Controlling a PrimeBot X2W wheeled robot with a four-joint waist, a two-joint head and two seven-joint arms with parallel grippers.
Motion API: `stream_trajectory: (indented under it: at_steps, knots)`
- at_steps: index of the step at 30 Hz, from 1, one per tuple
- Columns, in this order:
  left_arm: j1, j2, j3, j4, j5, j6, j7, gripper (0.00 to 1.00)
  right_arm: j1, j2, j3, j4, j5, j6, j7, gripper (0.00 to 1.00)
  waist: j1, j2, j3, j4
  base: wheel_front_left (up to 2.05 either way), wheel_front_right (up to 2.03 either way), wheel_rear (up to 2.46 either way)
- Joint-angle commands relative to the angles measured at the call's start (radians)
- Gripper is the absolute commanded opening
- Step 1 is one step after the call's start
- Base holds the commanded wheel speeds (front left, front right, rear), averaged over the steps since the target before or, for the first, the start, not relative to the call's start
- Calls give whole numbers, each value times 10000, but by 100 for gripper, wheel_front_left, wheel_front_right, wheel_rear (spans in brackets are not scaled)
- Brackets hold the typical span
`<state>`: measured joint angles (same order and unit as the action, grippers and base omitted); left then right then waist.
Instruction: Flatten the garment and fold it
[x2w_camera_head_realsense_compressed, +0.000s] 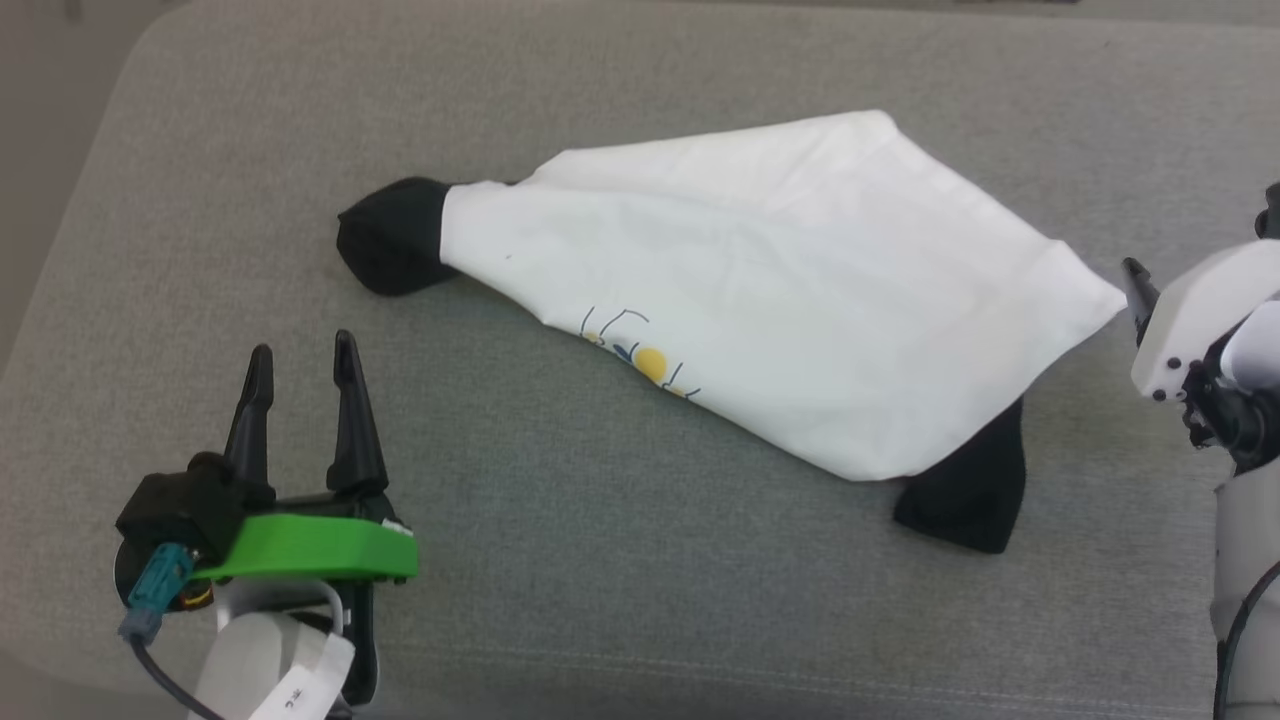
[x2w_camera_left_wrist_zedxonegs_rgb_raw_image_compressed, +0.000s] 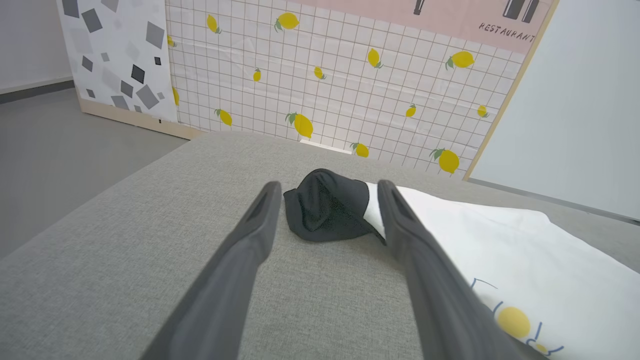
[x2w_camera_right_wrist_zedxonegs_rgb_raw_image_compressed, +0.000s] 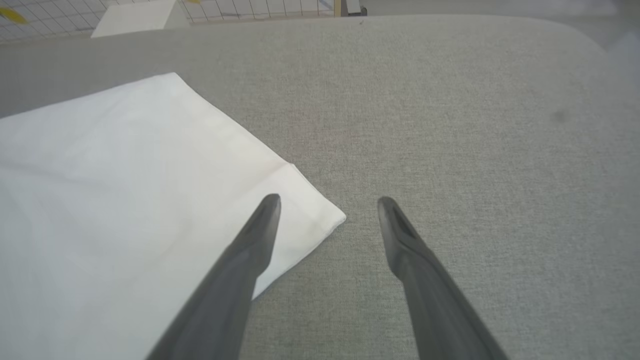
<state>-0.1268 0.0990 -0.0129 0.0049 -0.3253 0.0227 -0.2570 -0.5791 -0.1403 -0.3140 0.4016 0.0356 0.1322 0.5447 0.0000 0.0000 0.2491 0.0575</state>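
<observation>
Flattening judged not yet begun: T-shirt lies bunched. Left claw released, black sleeve just ahead; right claw released, white corner beside it. Both to be gripped and spread.

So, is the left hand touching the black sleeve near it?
Apart. In the head view, bare grey cushion lies between the left hand and the black sleeve; the hand is open and empty.

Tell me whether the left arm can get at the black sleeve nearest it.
Probably yes: the left tool is open, pointing at the black sleeve, with only bare grey cushion between them.
</observation>
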Motion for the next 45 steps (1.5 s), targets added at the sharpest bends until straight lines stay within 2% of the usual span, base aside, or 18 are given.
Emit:
stream_trajectory:
  at_steps: [1, 9, 13, 15, 22, 26, 29, 33, 35, 36, 37, 41, 45]
  knots:
    - [-208, -59, 8, -54, 132, -68, -45, 100, -239, -31, -9, 318, -248, -15, 204, 100, 0, 0, 734, 463, 0, 0, 0]
    - [-722, -234, -15, -117, 725, -405, -46, 100, -1184, -138, 213, 1889, -1234, -15, 1239, 100, 0, 0, 1634, 774, 0, 0, 0]
    - [-816, -324, 5, -153, 843, -506, -46, 100, -1336, -151, 299, 2295, -1277, -15, 2084, 100, 0, 0, 1735, 869, 0, 0, 0]
    - [-853, -366, -27, -120, 866, -555, -46, 100, -1478, -244, 340, 2267, -1178, -15, 2377, 0, 0, 0, 1726, 965, 0, 0, 0]
    - [-1038, -462, -399, 49, 766, -740, -47, 100, -2710, -1136, 575, 1284, -976, -15, 2088, 0, 0, 0, 1746, 1689, 0, 0, 0]
    - [-1162, -480, -672, 62, 626, -774, -47, 100, -4165, -1883, 691, 656, -1353, -15, 1694, 0, 0, 0, 2059, 2280, 0, 0, 0]
    - [-1270, -484, -832, 14, 470, -694, -47, 100, -5501, -2300, 650, 278, -1910, -15, 901, 0, 0, 0, 2396, 2623, 0, 0, 0]
    - [-1378, -485, -907, -12, 287, -599, -47, 100, -6656, -2236, 597, 353, -2667, -15, -291, 0, 0, 0, 2729, 2827, 0, 0, 0]
    - [-1398, -486, -924, 21, 224, -569, -47, 100, -6800, -2046, 553, 807, -2810, -15, -496, 0, 0, 0, 2763, 2826, 0, 0, 0]
    - [-1401, -486, -924, 33, 207, -554, -47, 100, -6836, -1899, 388, 1008, -2795, -15, -530, 5, 0, 0, 2761, 2809, 0, 0, 0]
    - [-1402, -486, -932, 67, 182, -535, -47, 100, -6815, -1793, 393, 1244, -2831, -15, -590, 100, 0, 0, 2745, 2779, 0, 0, 0]
    - [-1438, -487, -980, 194, 124, -507, -47, 100, -6573, -1549, 244, 1873, -2612, -15, -922, 100, 0, 0, 2450, 2575, 0, 0, 0]
    - [-1343, -487, -907, 376, 191, -530, -47, 100, -5996, -1254, 211, 1975, -1865, -15, -1773, 100, 0, 0, 1840, 2192, 0, 0, 0]
